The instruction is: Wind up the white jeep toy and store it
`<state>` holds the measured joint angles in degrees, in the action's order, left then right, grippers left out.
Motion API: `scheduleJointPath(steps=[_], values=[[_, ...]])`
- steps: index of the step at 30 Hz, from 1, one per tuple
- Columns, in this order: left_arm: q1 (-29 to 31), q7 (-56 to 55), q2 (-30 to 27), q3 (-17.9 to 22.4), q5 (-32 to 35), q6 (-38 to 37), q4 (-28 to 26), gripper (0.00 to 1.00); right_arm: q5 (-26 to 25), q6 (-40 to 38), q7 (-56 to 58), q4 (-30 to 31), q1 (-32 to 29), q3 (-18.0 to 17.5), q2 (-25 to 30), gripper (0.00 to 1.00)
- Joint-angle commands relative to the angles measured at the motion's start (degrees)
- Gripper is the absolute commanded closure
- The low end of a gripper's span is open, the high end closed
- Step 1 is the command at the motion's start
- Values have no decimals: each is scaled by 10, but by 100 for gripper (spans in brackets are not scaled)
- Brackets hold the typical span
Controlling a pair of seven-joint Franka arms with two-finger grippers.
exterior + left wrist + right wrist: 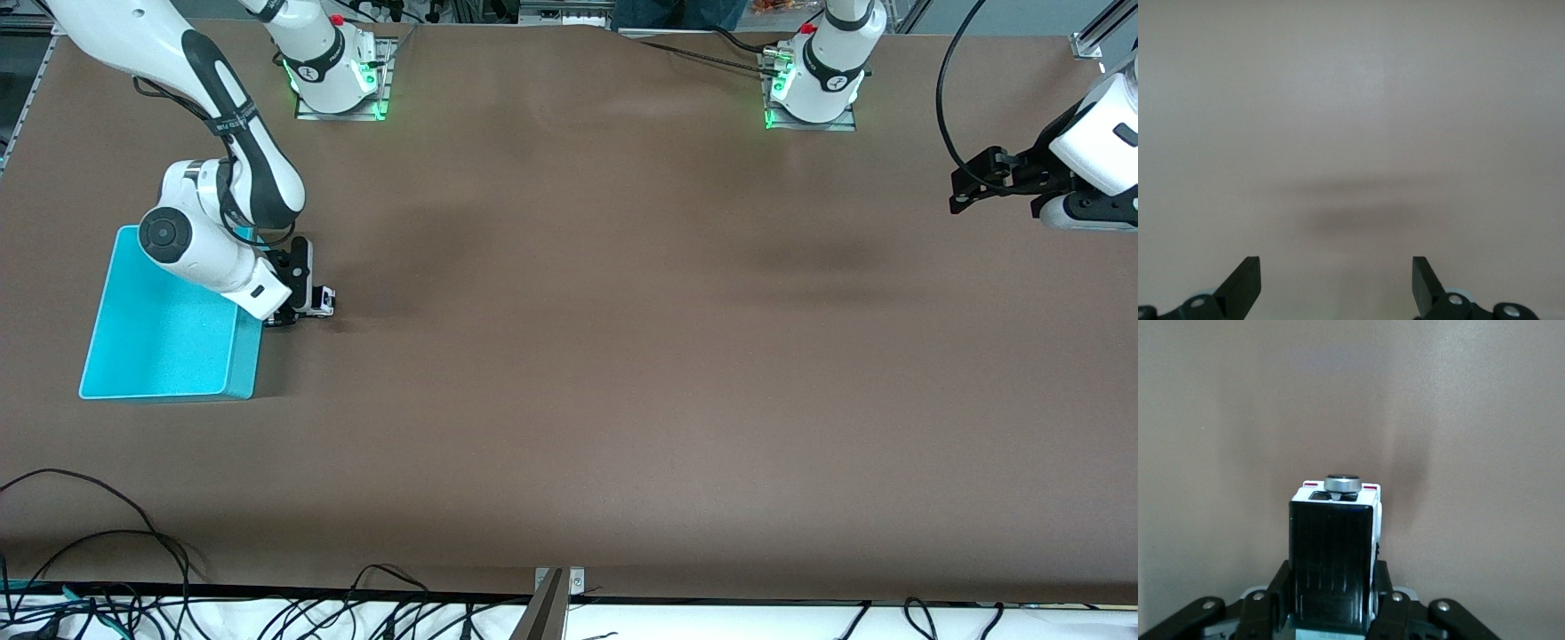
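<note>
— What do we see from the front camera?

— We see the right gripper (307, 307) low at the table (569, 356), just beside the cyan bin (169, 342), at the bin's corner toward the left arm's end. Its jaws are closed on the white jeep toy (325, 300), which pokes out at the fingertips. The right arm bends down steeply from its base, wrist partly over the bin's rim. The left gripper (965, 191) hangs over the table at the left arm's end, forearm roughly level; that arm waits.

— And the left wrist view?

— We see its two black fingers (1245, 283) set wide apart, with bare brown table between them and a soft shadow on it. They touch nothing.

— The right wrist view?

— We see the jeep (1335, 553) clamped between the fingers (1388, 597), its black rear bed facing us. A silver round knob (1342, 483) sits at the jeep's end away from the gripper, flanked by small red marks. We cannot tell whether the wheels touch the table.
</note>
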<state>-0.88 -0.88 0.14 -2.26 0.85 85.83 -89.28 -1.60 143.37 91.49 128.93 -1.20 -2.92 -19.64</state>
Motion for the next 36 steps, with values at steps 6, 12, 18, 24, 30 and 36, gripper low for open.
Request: scheduleJointPath(steps=[6,12,18,24,30,36], values=[[4,-3,3,2,-14,16,10,0,12,-81,7,-59,2,-1,24,86],[4,-3,2,1,-14,16,10,0,34,-150,9,-118,2,0,25,86],[-2,-4,1,-3,-14,14,10,0,34,-214,14,-174,-2,5,26,86],[-3,-4,1,-5,-15,12,10,0,34,-250,48,-198,-5,47,32,86],[-3,-4,0,-5,-15,12,10,0,35,-250,86,-195,-6,82,42,86],[-3,-4,0,-4,-15,12,9,0,35,-252,139,-183,-6,126,43,86]])
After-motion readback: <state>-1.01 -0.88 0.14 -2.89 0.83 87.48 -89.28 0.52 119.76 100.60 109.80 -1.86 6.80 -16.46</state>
